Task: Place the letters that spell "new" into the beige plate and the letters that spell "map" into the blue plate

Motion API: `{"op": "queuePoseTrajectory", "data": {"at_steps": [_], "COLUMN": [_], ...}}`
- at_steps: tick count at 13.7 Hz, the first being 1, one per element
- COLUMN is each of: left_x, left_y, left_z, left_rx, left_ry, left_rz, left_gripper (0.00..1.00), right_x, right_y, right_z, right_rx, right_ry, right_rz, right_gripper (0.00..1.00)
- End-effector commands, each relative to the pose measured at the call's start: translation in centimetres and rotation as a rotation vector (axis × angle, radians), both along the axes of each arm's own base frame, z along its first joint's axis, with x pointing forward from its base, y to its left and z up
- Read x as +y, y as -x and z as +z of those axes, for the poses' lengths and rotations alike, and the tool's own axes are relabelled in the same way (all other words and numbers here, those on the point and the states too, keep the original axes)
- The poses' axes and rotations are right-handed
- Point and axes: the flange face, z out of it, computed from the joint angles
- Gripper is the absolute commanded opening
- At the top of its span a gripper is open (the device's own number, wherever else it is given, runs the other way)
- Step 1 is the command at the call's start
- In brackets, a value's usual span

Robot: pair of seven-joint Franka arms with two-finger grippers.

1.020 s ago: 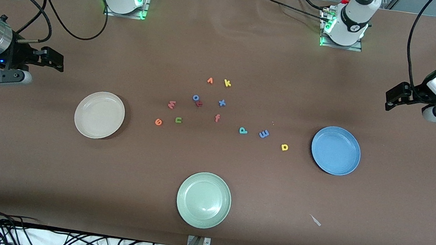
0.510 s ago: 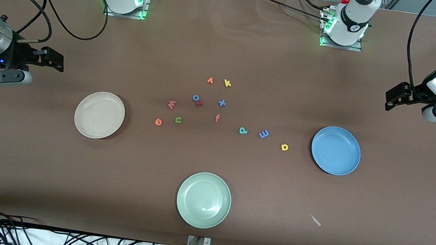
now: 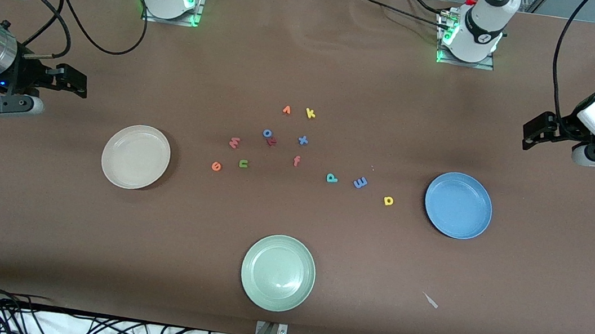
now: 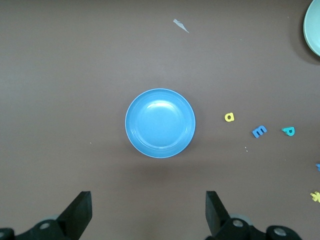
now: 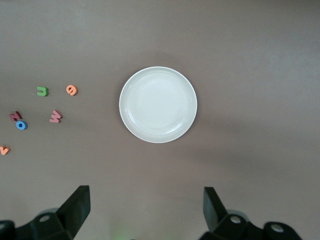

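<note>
Both pincers spread wide, nothing gripped: left pincer [image 4: 147,212] over blue plate [image 3: 458,205], right pincer [image 5: 145,210] over beige plate [image 3: 136,156]. Readable letters on bench [image 3: 40,226]: "k" [image 3: 310,113] at 12 o'clock of "x" [image 3: 303,140], "f" [image 3: 296,160] at 6.

High front camera facing both robots; wrist cameras straight down over blue plate [image 4: 160,123] and beige plate [image 5: 158,104].

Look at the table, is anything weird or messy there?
Only a small pale scrap lying on the table, nearer the front camera than the blue plate. It matches neither letters nor plates. Nothing looks spilled or broken.
</note>
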Motion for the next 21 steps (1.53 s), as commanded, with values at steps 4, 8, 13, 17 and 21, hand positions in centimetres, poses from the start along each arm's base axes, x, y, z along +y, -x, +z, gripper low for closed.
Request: {"op": "queuePoseTrajectory", "data": {"at_steps": [4, 8, 13, 17, 21], "left_x": [-3.4, -5.5, -7.6, -10.4, -14.1], "left_y": [-0.9, -0.5, -1.2, -3.1, -4.0], "left_z": [-3.0, -3.3, -5.3, -9.4, -13.9], "left_rx": [0.073, 0.082, 0.103, 0.089, 0.098], "left_ry": [0.010, 0.022, 0.032, 0.061, 0.076], "left_rz": [-0.059, -0.090, -0.123, -0.159, -0.133], "left_gripper": [1.00, 1.00, 1.00, 1.00, 1.00], "right_x": [0.3, 0.4, 0.6, 0.9, 1.1], "right_y": [0.3, 0.3, 0.3, 0.2, 0.2], "right_z": [-0.1, -0.1, -0.2, -0.2, -0.2], "right_rx": [0.000, 0.000, 0.000, -0.004, -0.005], "right_ry": [-0.017, -0.017, -0.017, -0.021, -0.024], "right_rz": [0.006, 0.006, 0.008, 0.009, 0.009], "right_gripper": [1.00, 1.00, 1.00, 1.00, 1.00]}}
